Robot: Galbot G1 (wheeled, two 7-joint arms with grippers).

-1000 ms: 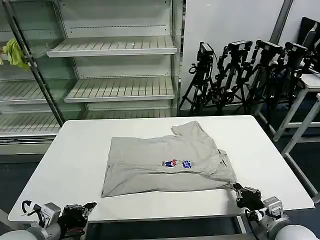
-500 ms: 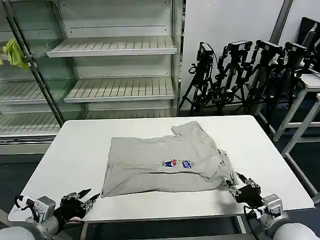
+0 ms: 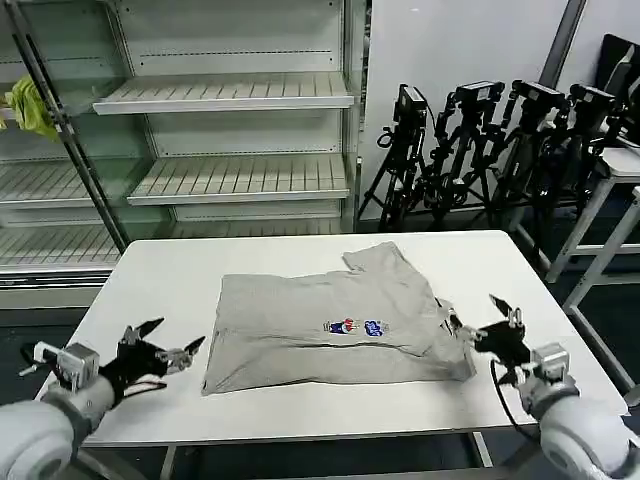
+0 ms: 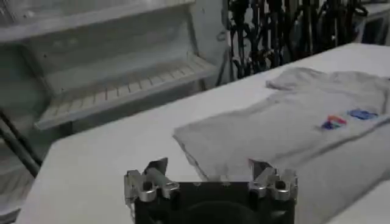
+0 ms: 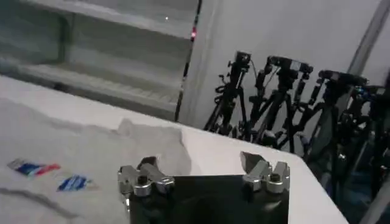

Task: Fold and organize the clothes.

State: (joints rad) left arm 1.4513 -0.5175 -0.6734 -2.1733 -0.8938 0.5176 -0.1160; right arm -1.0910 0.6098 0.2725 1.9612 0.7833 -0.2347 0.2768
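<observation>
My head camera looks forward and down on the white table (image 3: 150, 275). Each wrist camera sits low behind its own gripper, left (image 4: 210, 170) and right (image 5: 204, 167), close to the tabletop. All three views share the grey T-shirt (image 3: 335, 315) and its print.

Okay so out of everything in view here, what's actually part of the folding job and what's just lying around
Part of the job:
grey T-shirt, spread on the white table
left gripper, open, beside the shirt's left edge
right gripper, open, at the shirt's right edge

Just lying about:
yellow-green cloth on the shelving
empty shelves
camera tripods behind the table
</observation>
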